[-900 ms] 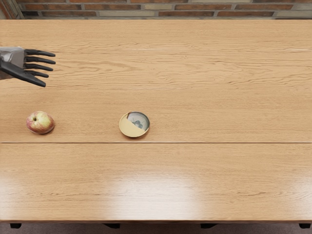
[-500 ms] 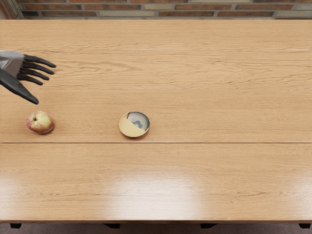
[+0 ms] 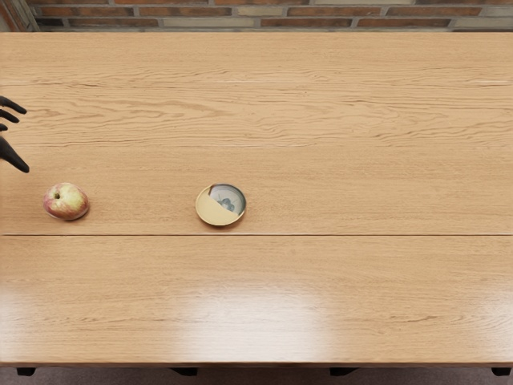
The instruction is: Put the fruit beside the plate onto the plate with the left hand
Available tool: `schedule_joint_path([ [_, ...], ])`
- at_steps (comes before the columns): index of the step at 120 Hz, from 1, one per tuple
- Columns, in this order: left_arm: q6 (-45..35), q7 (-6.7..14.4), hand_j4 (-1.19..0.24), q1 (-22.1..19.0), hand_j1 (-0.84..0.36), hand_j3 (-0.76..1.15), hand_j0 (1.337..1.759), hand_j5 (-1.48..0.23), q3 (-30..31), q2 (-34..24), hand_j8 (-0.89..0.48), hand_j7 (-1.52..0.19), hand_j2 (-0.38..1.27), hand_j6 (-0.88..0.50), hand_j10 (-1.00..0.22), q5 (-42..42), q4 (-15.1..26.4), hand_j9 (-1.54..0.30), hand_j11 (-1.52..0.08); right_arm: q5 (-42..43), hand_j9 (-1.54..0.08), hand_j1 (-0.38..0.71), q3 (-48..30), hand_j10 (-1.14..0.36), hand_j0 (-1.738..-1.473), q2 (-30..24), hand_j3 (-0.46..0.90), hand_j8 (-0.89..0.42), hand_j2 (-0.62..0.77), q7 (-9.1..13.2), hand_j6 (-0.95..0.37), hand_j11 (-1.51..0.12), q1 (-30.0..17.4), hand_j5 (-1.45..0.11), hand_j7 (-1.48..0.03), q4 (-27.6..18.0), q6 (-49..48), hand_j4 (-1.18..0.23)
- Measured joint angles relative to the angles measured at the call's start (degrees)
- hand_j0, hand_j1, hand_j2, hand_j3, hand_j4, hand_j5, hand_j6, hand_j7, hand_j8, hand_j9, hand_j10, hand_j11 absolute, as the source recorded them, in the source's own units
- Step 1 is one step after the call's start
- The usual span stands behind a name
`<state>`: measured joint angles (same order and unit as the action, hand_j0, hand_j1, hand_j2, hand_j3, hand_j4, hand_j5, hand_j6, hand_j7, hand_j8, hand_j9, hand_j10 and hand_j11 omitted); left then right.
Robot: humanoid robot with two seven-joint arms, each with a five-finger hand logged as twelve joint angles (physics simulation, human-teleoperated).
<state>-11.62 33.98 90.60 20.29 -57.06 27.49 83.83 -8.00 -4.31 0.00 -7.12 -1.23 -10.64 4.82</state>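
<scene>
The left hand (image 3: 8,116) shows only as dark fingertips at the left edge of the counter (image 3: 361,160), its fingers (image 3: 16,163) spread apart and holding nothing, a readiness that suits an approach to the fruit; the right hand is out of view. The apple (image 3: 66,200) rests untouched near that same left edge, just below the fingertips and well apart from the small plate (image 3: 220,204) sitting left of the counter's middle; grasp and carry both lie ahead.
</scene>
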Motion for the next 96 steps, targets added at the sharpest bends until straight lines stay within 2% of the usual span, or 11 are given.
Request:
schedule_joint_path([
  [19, -10.59, 0.80, -0.25, 3.05, 0.05, 0.00, 1.658, -0.32, 9.79, 4.39, -0.25, -0.32, 0.05, -0.25, -0.25, -3.76, 3.82, -0.32, -0.32, 0.00, -0.05, -0.31, 0.00, -0.03, -1.658, 0.00, 0.00, -0.03, -0.01, 0.00, -0.03, -0.05, 0.06, -0.05, -0.05, 0.00, -0.02, -0.03],
  [49, -21.15, 1.00, -0.25, 4.49, 0.05, 0.00, 1.658, -0.32, 17.48, 13.46, -0.25, -0.32, 0.05, -0.25, -0.25, -10.02, 7.38, -0.32, -0.32, 0.00, -0.05, -0.31, 0.00, -0.03, -1.658, 0.00, 0.00, -0.03, -0.01, 0.01, -0.03, -0.05, 0.17, -0.05, -0.05, 0.00, -0.05, -0.03],
  [64, -22.72, 1.01, -0.25, 4.43, 0.05, 0.00, 1.658, -0.32, 19.14, 14.15, -0.25, -0.32, 0.05, -0.25, -0.25, -12.04, 7.50, -0.32, -0.32, 0.00, -0.05, -0.31, 0.00, -0.03, -1.658, 0.00, 0.00, -0.03, -0.01, 0.01, -0.04, -0.05, 0.24, -0.05, -0.05, 0.00, -0.04, -0.03],
  [71, -23.01, 1.02, -0.25, 4.33, 0.05, 0.00, 1.658, -0.32, 19.74, 16.53, -0.25, -0.32, 0.05, -0.25, -0.25, -13.00, 7.14, -0.32, -0.32, 0.00, -0.05, -0.31, 0.00, -0.03, -1.658, 0.00, 0.00, -0.04, -0.01, 0.01, -0.04, -0.05, 0.25, -0.05, -0.05, 0.00, -0.04, -0.04],
  [83, -23.24, 1.02, -0.25, 4.07, 0.05, 0.00, 1.658, -0.32, 21.46, 21.52, -0.25, -0.32, 0.05, -0.25, -0.25, -15.53, 5.08, -0.32, -0.32, 0.00, -0.05, -0.31, 0.00, -0.03, -1.658, 0.00, 0.00, -0.03, -0.01, 0.01, -0.04, -0.05, 0.29, -0.05, -0.05, 0.01, -0.05, -0.03],
  [96, -23.34, 1.02, -0.25, 3.97, 0.05, 0.00, 1.658, -0.32, 23.09, 22.06, -0.25, -0.32, 0.05, -0.25, -0.25, -17.16, 2.83, -0.32, -0.32, 0.00, -0.05, -0.31, 0.00, -0.03, -1.658, 0.00, 0.00, -0.03, -0.01, 0.01, -0.04, -0.05, 0.33, -0.05, -0.05, 0.00, -0.05, -0.03],
])
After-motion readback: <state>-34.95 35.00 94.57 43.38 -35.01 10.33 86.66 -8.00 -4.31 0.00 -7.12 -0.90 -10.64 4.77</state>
